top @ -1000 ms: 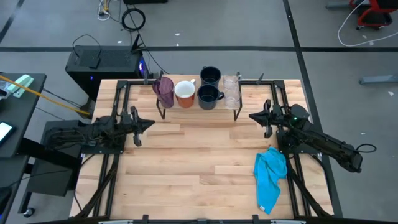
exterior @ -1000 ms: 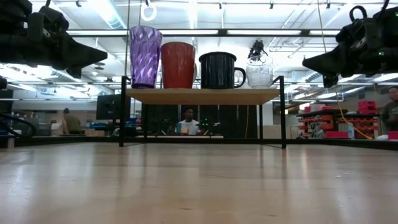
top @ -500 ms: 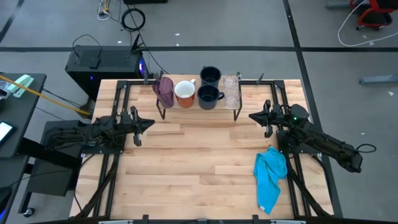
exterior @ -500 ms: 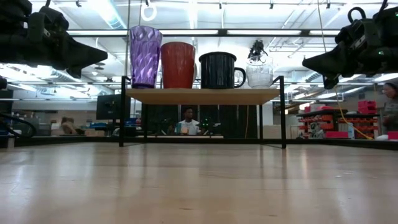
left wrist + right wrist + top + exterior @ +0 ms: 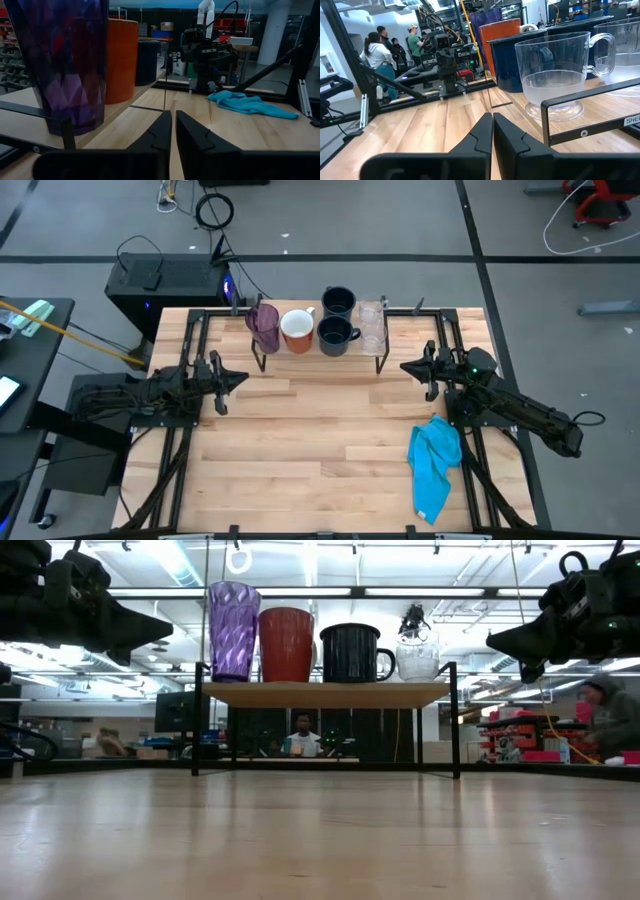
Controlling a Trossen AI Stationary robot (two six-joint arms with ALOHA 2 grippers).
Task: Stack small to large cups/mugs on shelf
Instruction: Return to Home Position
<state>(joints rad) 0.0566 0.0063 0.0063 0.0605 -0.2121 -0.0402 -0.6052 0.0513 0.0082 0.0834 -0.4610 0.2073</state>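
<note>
On the shelf [image 5: 318, 350] at the table's far edge stand, from left to right, the purple tumbler [image 5: 265, 326], the orange mug [image 5: 297, 330], a navy mug [image 5: 334, 334] with the second navy mug [image 5: 338, 302] behind it, and the clear glasses [image 5: 373, 327]. In the low view they line up on the plank [image 5: 325, 693]: tumbler [image 5: 233, 630], orange mug [image 5: 286, 643], navy mug [image 5: 352, 651], glass [image 5: 417, 657]. My left gripper [image 5: 238, 378] hovers shut to the shelf's left; my right gripper [image 5: 405, 366] hovers shut to its right. Both touch nothing.
A bright blue cloth [image 5: 435, 462] lies crumpled on the table near the right edge, in front of my right arm. Bare wooden tabletop [image 5: 320, 440] stretches between the arms and the near edge. People [image 5: 382, 55] stand in the room beyond.
</note>
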